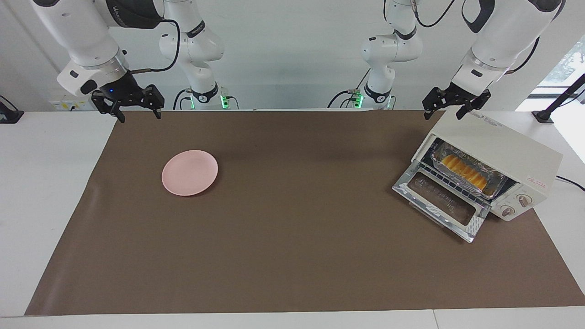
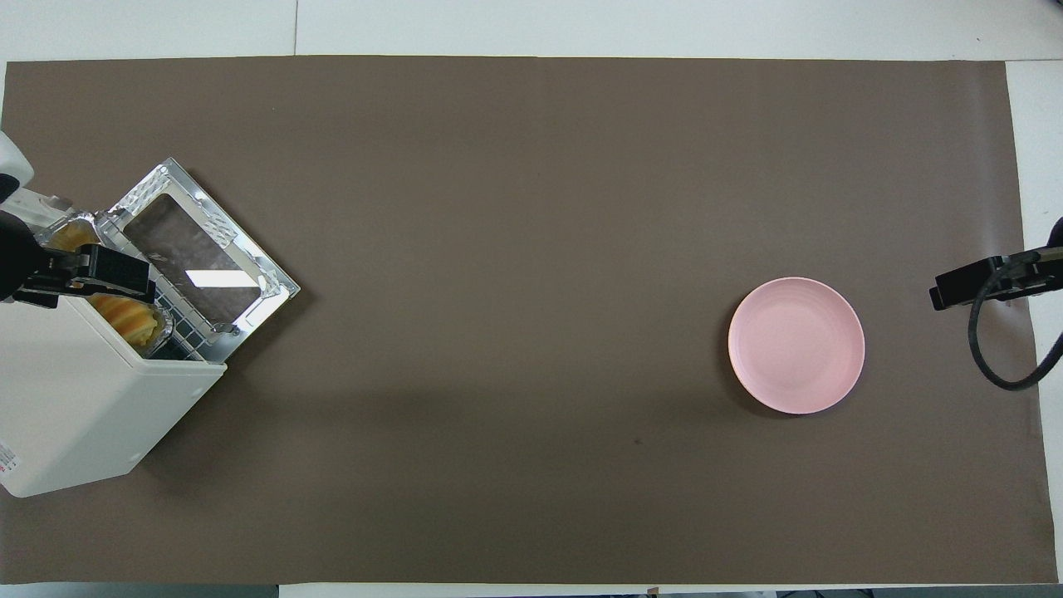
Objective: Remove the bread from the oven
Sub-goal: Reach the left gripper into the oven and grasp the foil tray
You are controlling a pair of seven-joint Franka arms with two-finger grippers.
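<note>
The left gripper has its fingers apart. It hangs in the air at the upper right of the facing view, over the top of the oven. The oven door is down. The bread lies in a foil tray inside. At the upper left, the right gripper waits with fingers apart. A pink plate sits left of the middle.

White wall, white table (brown mat on top), bright window
</note>
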